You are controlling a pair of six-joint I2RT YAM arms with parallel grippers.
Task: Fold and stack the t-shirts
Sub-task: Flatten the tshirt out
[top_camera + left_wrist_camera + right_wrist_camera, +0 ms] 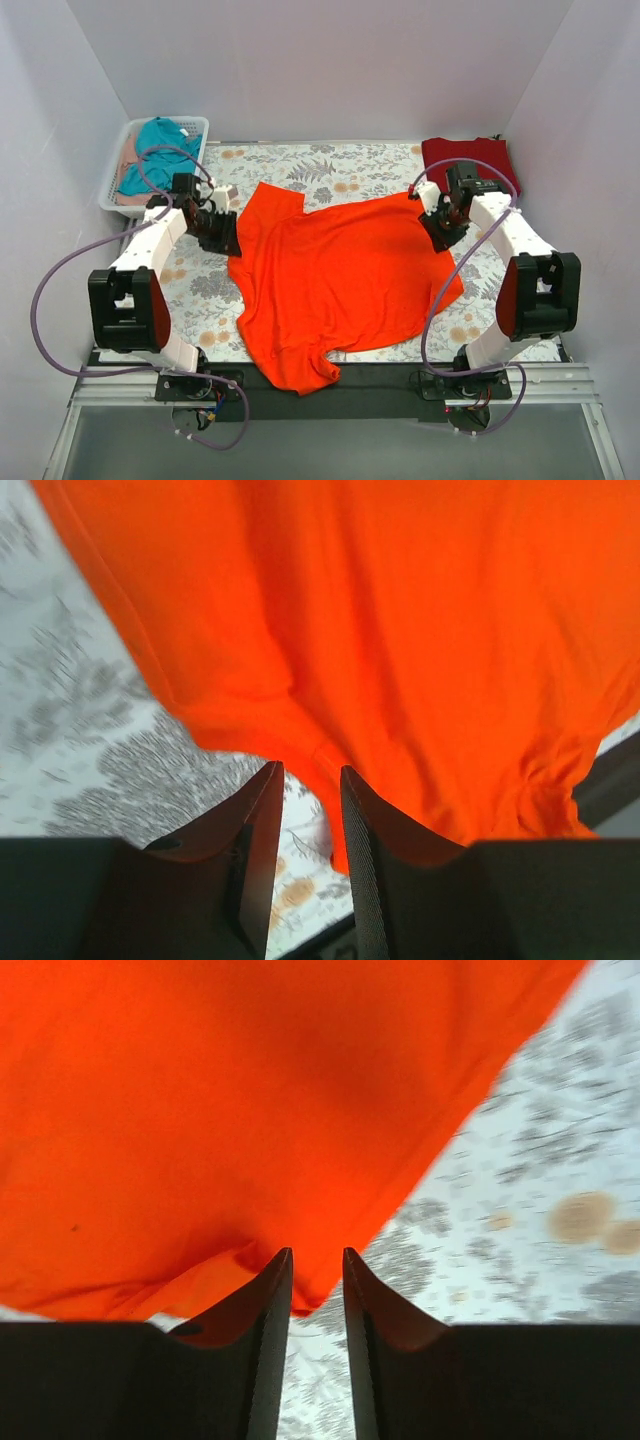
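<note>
Robot laboratory test cell.
We see plain white walls (320,70) boxing in a floral-clothed table (360,165) with bolted robot arms (140,260).

The left arm (150,240) and right arm (515,230) are built of white links, black joint housings with red panels, and looped purple cables (35,300).

From here the orange-red t-shirt (340,280) reads as one plain bright colour with no print. Beyond it on the right, the crimson t-shirt (468,158) is darker. Under it the counter (350,165) is white with grey leaves and tan-orange blooms. Beyond it on the left, I see a white basket (110,185), a teal garment (160,140) and a pale pink garment (124,160). My left pincer (308,772) and right pincer (317,1255) are black
</note>
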